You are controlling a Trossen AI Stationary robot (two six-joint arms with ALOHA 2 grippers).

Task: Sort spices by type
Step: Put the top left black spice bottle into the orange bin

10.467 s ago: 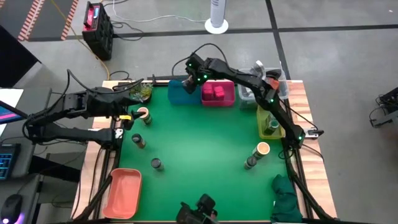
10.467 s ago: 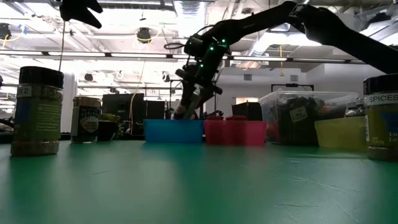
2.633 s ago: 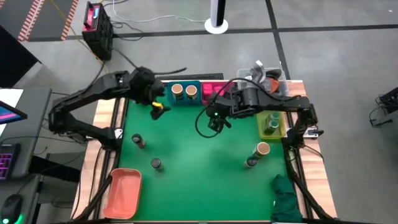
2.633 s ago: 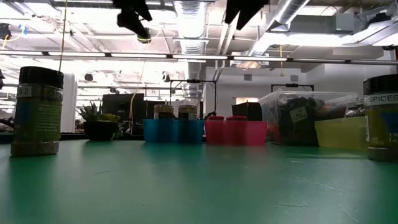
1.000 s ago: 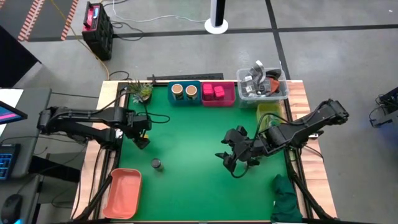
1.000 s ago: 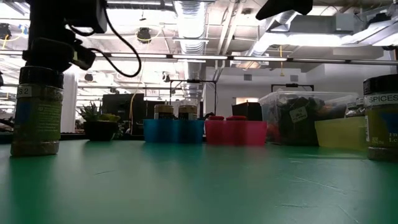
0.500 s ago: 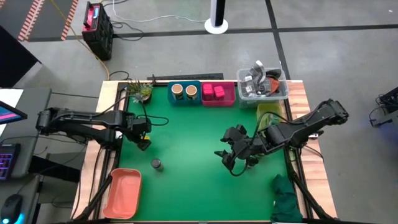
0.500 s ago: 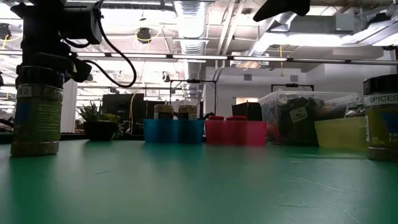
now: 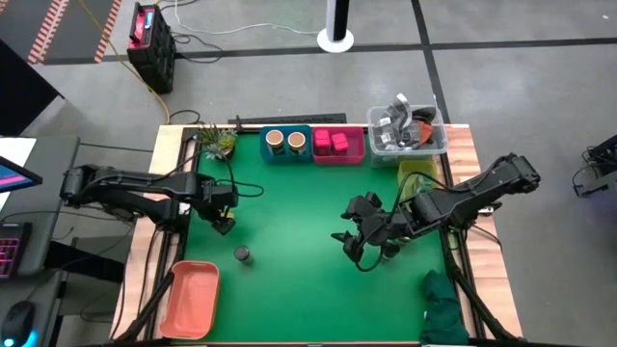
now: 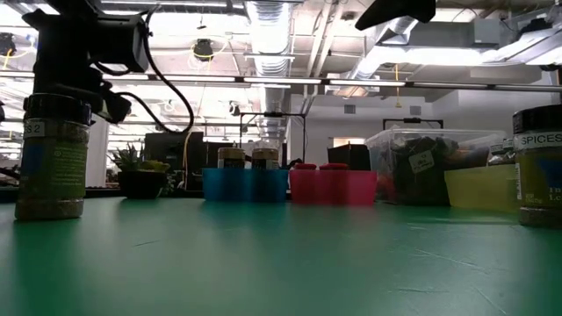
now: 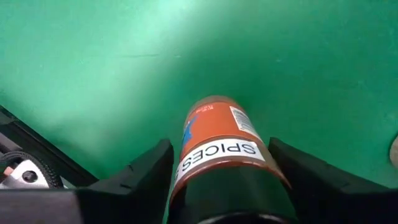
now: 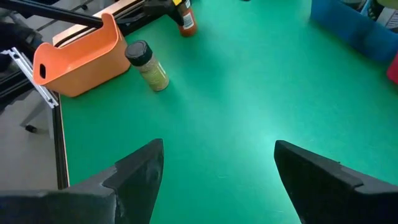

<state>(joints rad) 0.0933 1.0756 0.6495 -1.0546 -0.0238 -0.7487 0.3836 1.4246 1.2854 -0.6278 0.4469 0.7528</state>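
My left gripper (image 9: 222,220) is down over a dark-lidded jar of red-brown spice (image 11: 217,140) near the table's left edge, shut on it. A second dark-lidded jar (image 9: 242,254) of yellow-green spice (image 12: 147,65) stands on the mat nearer the front. Two tan-topped jars (image 9: 285,142) sit in the blue bin, and magenta packs (image 9: 332,143) sit in the pink bin. My right gripper (image 12: 217,149) hangs open above the mat right of centre (image 9: 349,243). In the low view a labelled jar (image 10: 537,167) stands at the right; in the high view the right arm hides it. My left gripper holds the red-brown jar at its dark lid end (image 11: 224,186), one finger (image 11: 140,177) on each side of it. The fingers come from above, pointing down along the jar. The jar stands upright with its base on the green mat.
An orange bin (image 9: 191,295) sits at the near left corner and a potted plant (image 9: 218,143) at the far left. A clear tub of clutter (image 9: 407,130) and a yellow bin (image 9: 416,177) are at the far right, and a green cloth (image 9: 443,306) lies at the near right.
My left gripper has come down and shifted slightly toward the near edge, onto the red-brown jar. Two tan-topped jars are now in the blue bin.
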